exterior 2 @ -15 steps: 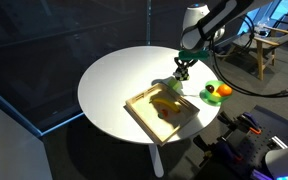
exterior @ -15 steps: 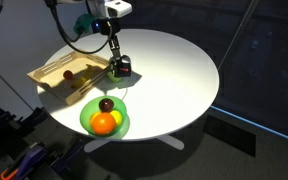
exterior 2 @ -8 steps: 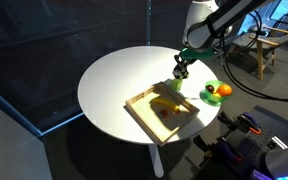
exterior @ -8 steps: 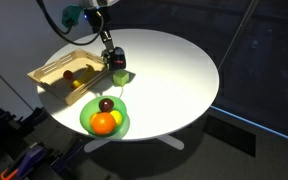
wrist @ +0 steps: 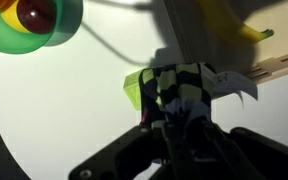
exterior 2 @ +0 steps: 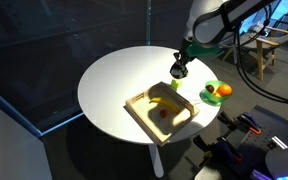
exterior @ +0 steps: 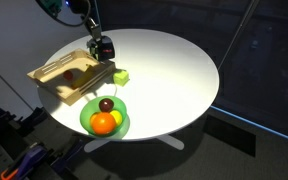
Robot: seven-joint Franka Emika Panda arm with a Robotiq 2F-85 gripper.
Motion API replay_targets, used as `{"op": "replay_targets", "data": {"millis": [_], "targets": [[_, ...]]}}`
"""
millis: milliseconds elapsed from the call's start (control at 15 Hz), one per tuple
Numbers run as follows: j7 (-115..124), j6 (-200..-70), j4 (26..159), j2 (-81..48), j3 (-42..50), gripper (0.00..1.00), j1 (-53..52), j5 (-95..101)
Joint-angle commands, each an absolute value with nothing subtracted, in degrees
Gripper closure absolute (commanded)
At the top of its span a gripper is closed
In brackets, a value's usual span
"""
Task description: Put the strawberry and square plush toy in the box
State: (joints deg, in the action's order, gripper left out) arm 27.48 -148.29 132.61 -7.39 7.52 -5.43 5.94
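My gripper (exterior: 102, 50) hangs above the table at one corner of the box, shut on the square plush toy (exterior: 103, 47), a small dark block. In the wrist view the toy (wrist: 180, 88) sits between the dark fingers, lifted off the white tabletop. The box (exterior: 39, 75) is a shallow light-wood tray, also seen in an exterior view (exterior 2: 136, 106) and as a rim at the wrist view's right edge (wrist: 269, 62). A small red strawberry (exterior: 71, 73) lies inside it, showing dark red in an exterior view (exterior 2: 165, 113).
A yellow-green cube (exterior: 120, 76) rests on the table just beside the box, below my gripper in the wrist view (wrist: 136, 90). A round green bowl (exterior: 88, 122) holds a maroon fruit (exterior: 105, 104), an orange (exterior: 103, 124) and a yellow piece. A yellow item (exterior 2: 164, 100) lies in the box.
My gripper has risen off the table with the plush toy and moved away from the green cube toward the box. The cube now stands alone.
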Motion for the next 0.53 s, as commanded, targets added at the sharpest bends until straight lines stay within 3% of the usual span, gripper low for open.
{"op": "replay_targets", "data": {"millis": [0, 467], "targets": [[21.44, -144.67, 135.77, -2.03, 4.59, 0.94, -3.78, 4.28], [17.11, -139.69, 138.25, 1.92, 0.90, 0.94, -3.96, 3.57]]}}
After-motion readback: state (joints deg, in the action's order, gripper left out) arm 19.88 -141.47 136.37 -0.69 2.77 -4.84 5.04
